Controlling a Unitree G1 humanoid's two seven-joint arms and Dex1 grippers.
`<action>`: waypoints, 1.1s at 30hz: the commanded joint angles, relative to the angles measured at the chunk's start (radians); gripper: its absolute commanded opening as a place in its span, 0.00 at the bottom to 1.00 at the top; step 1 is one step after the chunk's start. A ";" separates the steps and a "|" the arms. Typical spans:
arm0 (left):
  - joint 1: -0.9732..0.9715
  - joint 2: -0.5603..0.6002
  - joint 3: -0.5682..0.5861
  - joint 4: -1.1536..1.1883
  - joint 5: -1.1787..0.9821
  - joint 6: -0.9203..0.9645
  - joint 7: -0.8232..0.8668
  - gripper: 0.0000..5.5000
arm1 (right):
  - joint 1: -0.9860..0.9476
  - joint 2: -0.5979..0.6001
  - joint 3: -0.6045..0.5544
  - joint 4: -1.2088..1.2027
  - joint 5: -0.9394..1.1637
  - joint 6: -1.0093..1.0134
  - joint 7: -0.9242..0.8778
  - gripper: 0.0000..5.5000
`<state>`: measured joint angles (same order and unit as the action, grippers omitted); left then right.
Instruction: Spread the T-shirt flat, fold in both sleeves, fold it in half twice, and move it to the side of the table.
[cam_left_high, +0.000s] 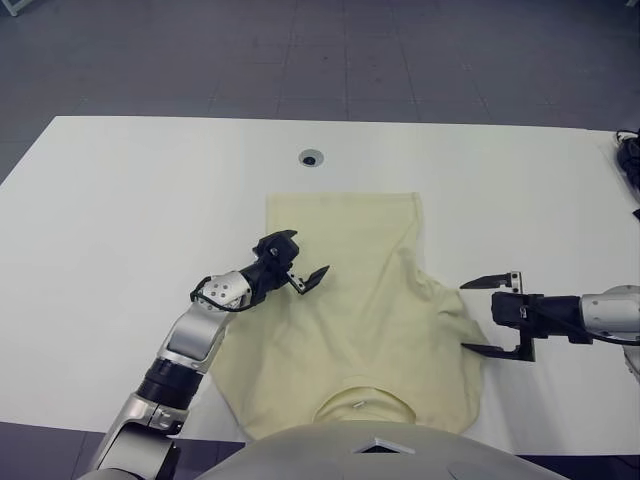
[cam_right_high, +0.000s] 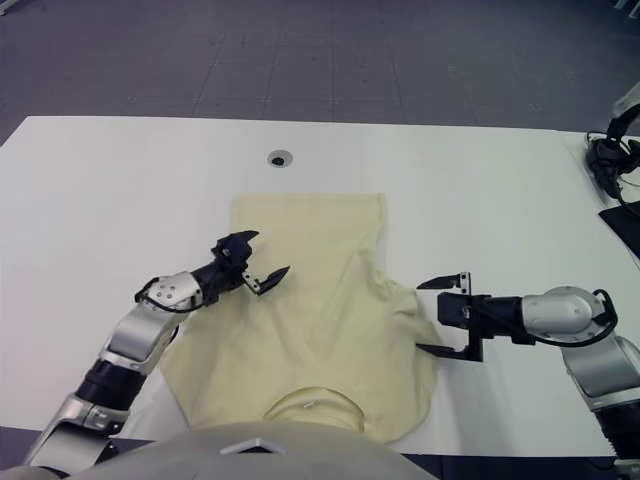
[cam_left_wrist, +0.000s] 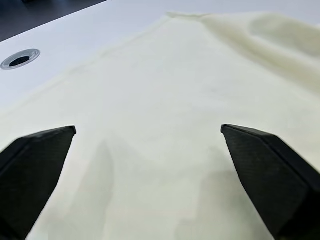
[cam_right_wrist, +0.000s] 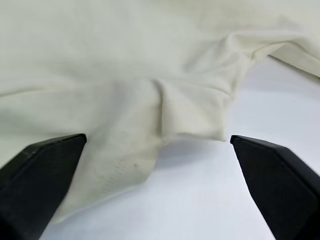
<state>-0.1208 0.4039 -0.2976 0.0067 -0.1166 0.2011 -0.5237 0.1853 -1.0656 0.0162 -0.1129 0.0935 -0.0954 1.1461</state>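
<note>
A pale yellow T-shirt (cam_left_high: 360, 300) lies on the white table (cam_left_high: 120, 220), its collar toward the near edge and its hem toward the far side. Its right side is bunched into a wrinkled fold (cam_right_wrist: 190, 105). My left gripper (cam_left_high: 297, 262) hovers open over the shirt's left part, fabric spreading flat below it (cam_left_wrist: 150, 125). My right gripper (cam_left_high: 485, 315) stands open just off the shirt's right edge, facing the bunched sleeve, with nothing between its fingers.
A round cable hole (cam_left_high: 312, 157) sits in the table beyond the shirt's hem. Black cables (cam_right_high: 610, 150) lie at the far right table edge. Bare white tabletop stretches to the left and right of the shirt.
</note>
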 joint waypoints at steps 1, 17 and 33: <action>-0.027 -0.020 0.009 0.081 0.054 -0.046 0.019 0.98 | 0.010 -0.053 0.027 0.053 -0.137 -0.051 -0.027 0.98; -0.021 -0.055 0.033 0.130 0.120 -0.126 0.046 0.98 | 0.239 -0.124 -0.226 -0.269 0.038 0.086 0.068 0.98; 0.007 -0.074 0.039 0.089 0.135 -0.136 0.036 0.98 | 0.117 -0.115 -0.214 0.027 0.022 0.042 0.098 0.98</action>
<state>-0.1231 0.3275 -0.2626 0.1033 0.0062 0.0607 -0.4838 0.2918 -1.1656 -0.2086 -0.0988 0.1293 -0.0322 1.2276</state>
